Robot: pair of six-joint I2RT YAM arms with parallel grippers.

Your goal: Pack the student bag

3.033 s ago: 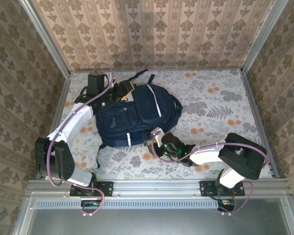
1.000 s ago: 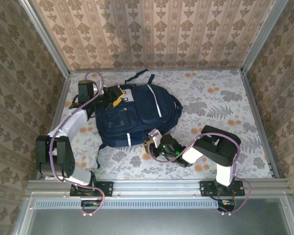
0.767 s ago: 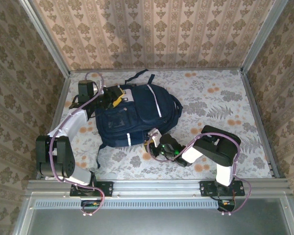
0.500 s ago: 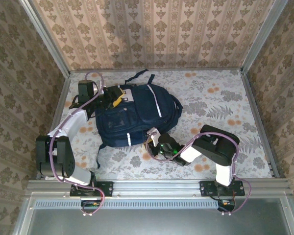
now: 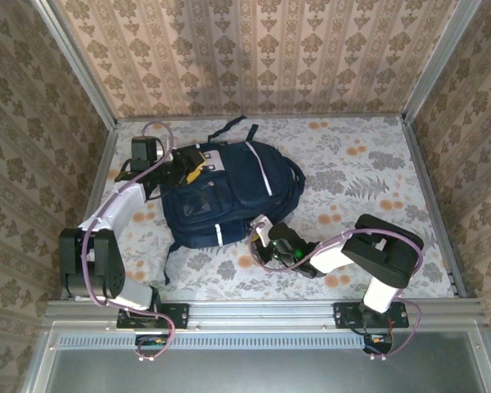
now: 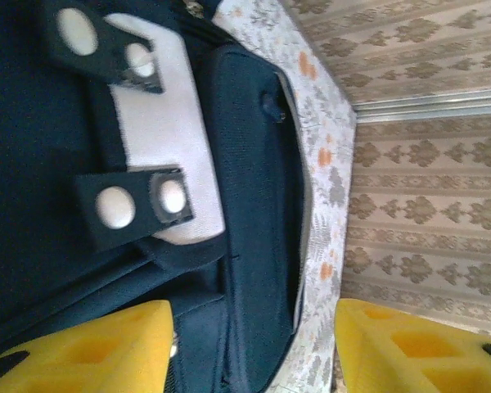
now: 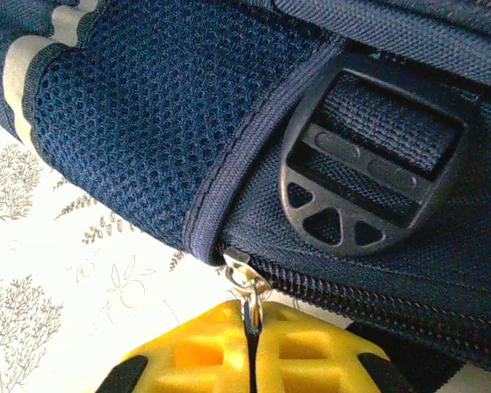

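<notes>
1. I see the student bag (image 5: 229, 192) left of centre on the table (image 5: 376, 155), toward its far-left corner.
2. Right gripper (image 7: 250, 332) is clamped on the zipper pull (image 7: 244, 282).
3. Left gripper (image 6: 254, 344) has its fingers apart at the bag's far-left end.

1. The table (image 5: 368, 164) fills the middle of the top view. Its surface is pale, printed with grey leaves and orange blossoms.
2. The student bag (image 5: 229, 192) lies flat on it, left of centre.
3. A black strap (image 5: 231, 126) of the bag loops across the surface toward the table's upper edge.
</notes>
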